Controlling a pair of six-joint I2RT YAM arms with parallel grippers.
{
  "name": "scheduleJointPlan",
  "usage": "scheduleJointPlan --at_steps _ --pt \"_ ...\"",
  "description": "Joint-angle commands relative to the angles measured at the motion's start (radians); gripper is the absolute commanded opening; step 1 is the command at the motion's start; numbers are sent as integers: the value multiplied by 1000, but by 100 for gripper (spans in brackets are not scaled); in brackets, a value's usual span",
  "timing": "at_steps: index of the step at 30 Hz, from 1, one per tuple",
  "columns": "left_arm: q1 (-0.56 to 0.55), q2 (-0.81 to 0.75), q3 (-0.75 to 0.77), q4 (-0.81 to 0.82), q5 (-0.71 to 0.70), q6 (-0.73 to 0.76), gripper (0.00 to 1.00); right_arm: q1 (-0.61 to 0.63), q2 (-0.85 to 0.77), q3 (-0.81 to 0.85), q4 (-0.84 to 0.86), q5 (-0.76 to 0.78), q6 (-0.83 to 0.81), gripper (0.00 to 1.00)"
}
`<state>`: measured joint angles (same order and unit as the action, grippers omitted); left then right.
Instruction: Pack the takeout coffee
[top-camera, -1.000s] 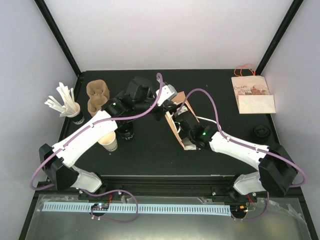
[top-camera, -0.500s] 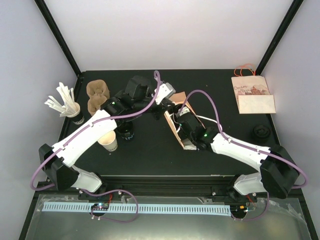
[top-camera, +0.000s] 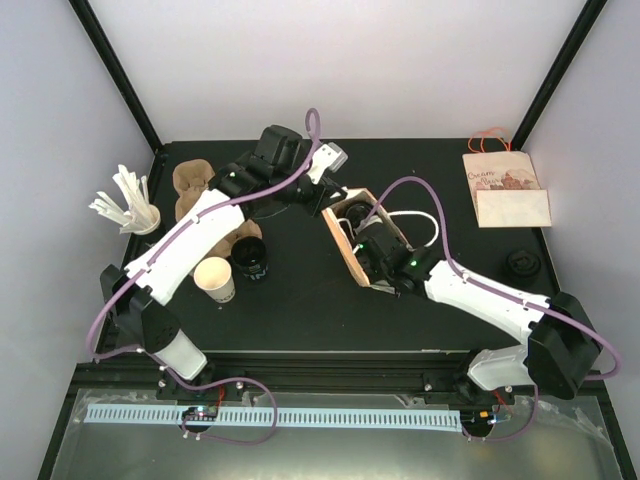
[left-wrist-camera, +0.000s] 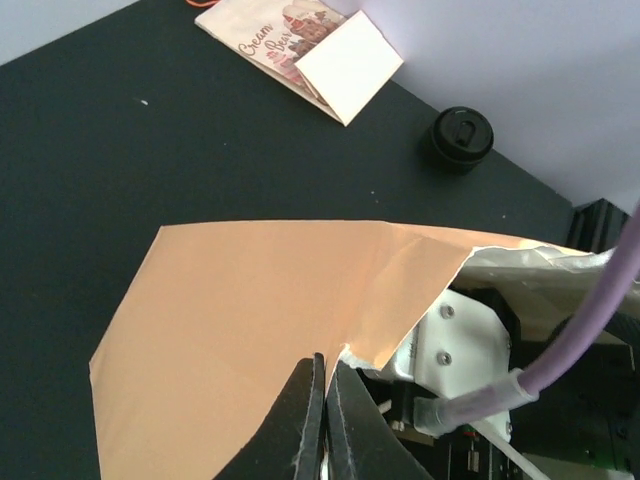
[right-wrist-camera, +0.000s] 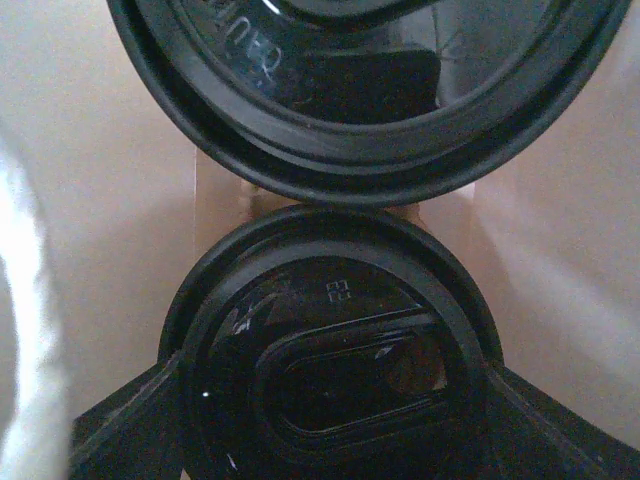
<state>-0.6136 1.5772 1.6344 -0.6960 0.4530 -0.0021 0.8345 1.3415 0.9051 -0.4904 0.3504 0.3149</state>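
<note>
Left wrist view: left gripper (left-wrist-camera: 324, 375) pinches the rim of a tan paper bag (left-wrist-camera: 250, 310). Inside it, the right gripper (right-wrist-camera: 335, 420) clasps a black-lidded coffee cup (right-wrist-camera: 330, 300).

A lidded cup (right-wrist-camera: 330, 390) stands beside a second cup (right-wrist-camera: 370, 90) inside the bag (left-wrist-camera: 250, 320).

The left gripper (left-wrist-camera: 325, 368) is pinching the rim of the brown paper bag (left-wrist-camera: 240, 310), with its jaws pressed together on the paper. The bag panel is spreading ahead and to the left of the fingers. Far ahead, a printed bag (left-wrist-camera: 300, 45) is lying flat on the black table (left-wrist-camera: 120, 140). A black lid (left-wrist-camera: 461, 136) is sitting ahead to the right. A purple cable (left-wrist-camera: 600, 310) is crossing to the right of the fingers.
</note>
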Motion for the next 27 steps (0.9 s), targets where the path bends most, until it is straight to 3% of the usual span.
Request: scheduleJointPlan --at_steps 1,11,20,27 --pt "46 72 96 -126 52 -78 2 -3 27 19 -266 -97 19 61" --pt "68 227 293 -221 45 -135 2 -6 89 100 -482 -183 83 60" --pt "68 251 340 -198 11 -133 2 -15 115 34 -517 -323 104 56" --pt "64 255 328 -194 50 -133 3 -62 112 -54 -444 -384 128 60"
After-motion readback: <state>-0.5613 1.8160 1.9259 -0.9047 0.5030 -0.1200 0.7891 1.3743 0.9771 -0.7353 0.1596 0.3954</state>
